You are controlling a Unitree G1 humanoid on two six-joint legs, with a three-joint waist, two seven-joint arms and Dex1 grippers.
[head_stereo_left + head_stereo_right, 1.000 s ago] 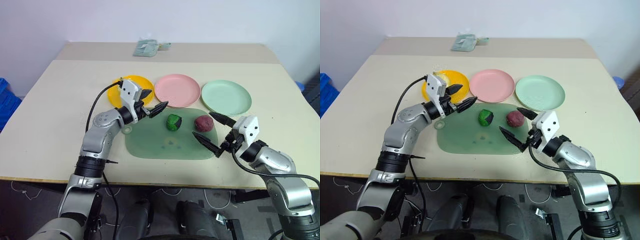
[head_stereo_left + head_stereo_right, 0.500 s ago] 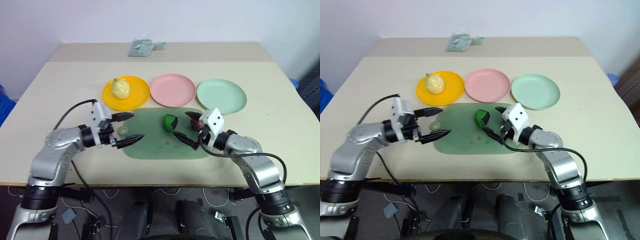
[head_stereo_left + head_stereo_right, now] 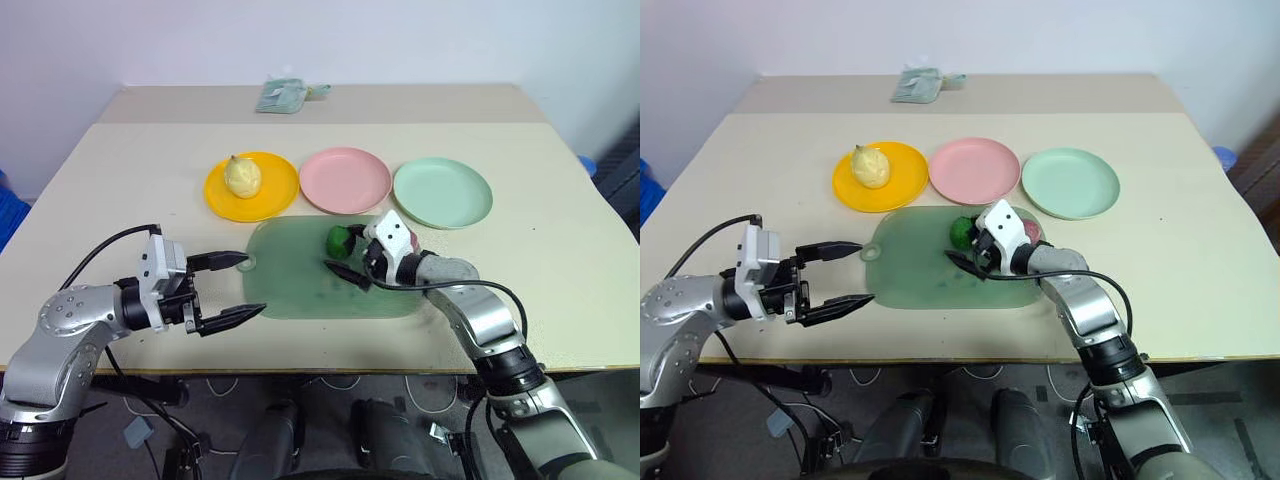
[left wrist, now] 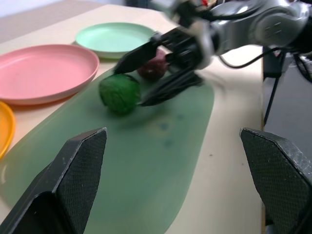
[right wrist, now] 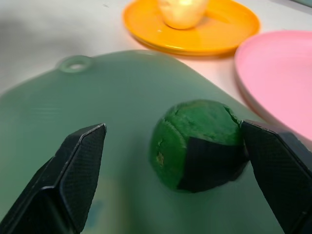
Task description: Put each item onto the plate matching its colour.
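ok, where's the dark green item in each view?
Left eye: dark green item on the green mat, at the right gripper.
Right eye, same spot.
Left wrist, mid-frame.
Right wrist, centre.
Shared landmark: pink plate.

The pale yellow item (image 3: 241,176) sits on the yellow plate (image 3: 275,196); green item (image 3: 339,240) and maroon item (image 4: 153,68) lie near the empty pink plate (image 3: 345,180) and mint plate (image 3: 442,192).
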